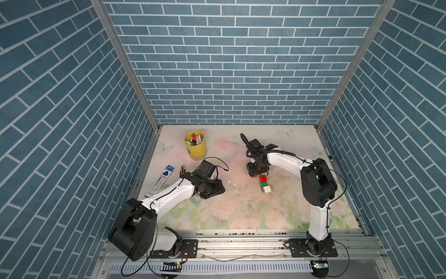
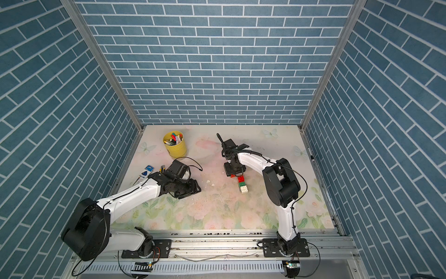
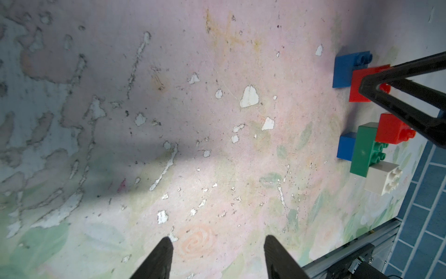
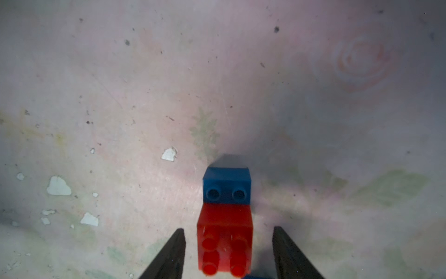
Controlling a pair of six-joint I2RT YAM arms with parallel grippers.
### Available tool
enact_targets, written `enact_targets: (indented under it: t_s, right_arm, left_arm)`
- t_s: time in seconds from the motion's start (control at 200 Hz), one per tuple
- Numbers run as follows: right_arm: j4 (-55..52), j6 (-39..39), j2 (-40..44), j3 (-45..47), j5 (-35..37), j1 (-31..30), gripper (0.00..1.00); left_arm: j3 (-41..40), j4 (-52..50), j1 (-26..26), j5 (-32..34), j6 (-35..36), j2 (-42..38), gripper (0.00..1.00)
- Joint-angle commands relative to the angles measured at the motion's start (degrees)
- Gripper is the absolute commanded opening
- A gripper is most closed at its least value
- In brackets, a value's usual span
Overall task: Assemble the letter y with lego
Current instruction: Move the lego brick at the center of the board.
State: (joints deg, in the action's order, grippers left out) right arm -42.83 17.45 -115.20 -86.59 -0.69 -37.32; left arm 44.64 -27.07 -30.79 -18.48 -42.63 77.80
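The lego point(image 1: 264, 184) lies in two parts on the mat. Between the jaws of my right gripper point(image 4: 229, 229) sits a red brick point(image 4: 224, 222), joined to a blue brick point(image 4: 226, 178) just beyond the fingertips. The jaws stand apart with a strip of mat showing on either side, so the gripper straddles the brick without clasping it. Just behind those fingertips, on the wrist side, lies the larger part: a green brick point(image 3: 364, 154) carrying a second red brick point(image 3: 392, 131) and a white brick point(image 3: 381, 177) as arms, with a second blue brick point(image 3: 346, 145) starting the tail. The left wrist view shows a gap between the two parts. I judge the letter y nearly complete: four joints appear made and one is left, pressing the red-blue pair onto that second blue brick. My left gripper point(image 3: 217, 239) hangs well to the side, jaws spread, nothing between them. The surface is a worn floral mat point(image 1: 241, 212), flecked with chips. Beyond the left gripper stands a yellow cup point(image 1: 195, 145) of markers, and a pen packet point(image 1: 160, 180) lies beside that arm. Blue brick-patterned walls point(image 1: 229, 60) enclose three sides.
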Motion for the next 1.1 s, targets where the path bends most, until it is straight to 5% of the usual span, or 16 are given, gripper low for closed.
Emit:
enact_targets:
  t_s: [0.0,0.275,0.72,1.095]
  right_arm:
    - [-0.8,-0.9,-1.7,-1.6,-2.1,0.3,0.53]
    - [-1.7,-3.7,-1.4,-2.2,-4.1,-1.0,0.32]
    - [-4.6,-16.1,-2.4,-5.0,-8.6,-10.3,0.32]
    - [-8.6,-22.1,-6.9,-9.4,-7.4,-12.5,0.34]
  left_arm:
    - [-0.6,-0.4,-0.4,1.1,0.4,0.5,0.63]
    - [-0.9,-0.2,-0.4,1.8,0.5,1.3,0.63]
    - [-3.2,-1.8,0.3,4.4,0.4,-1.4,0.63]
    - [-4.4,-2.0,1.3,4.7,0.4,-2.5,0.63]
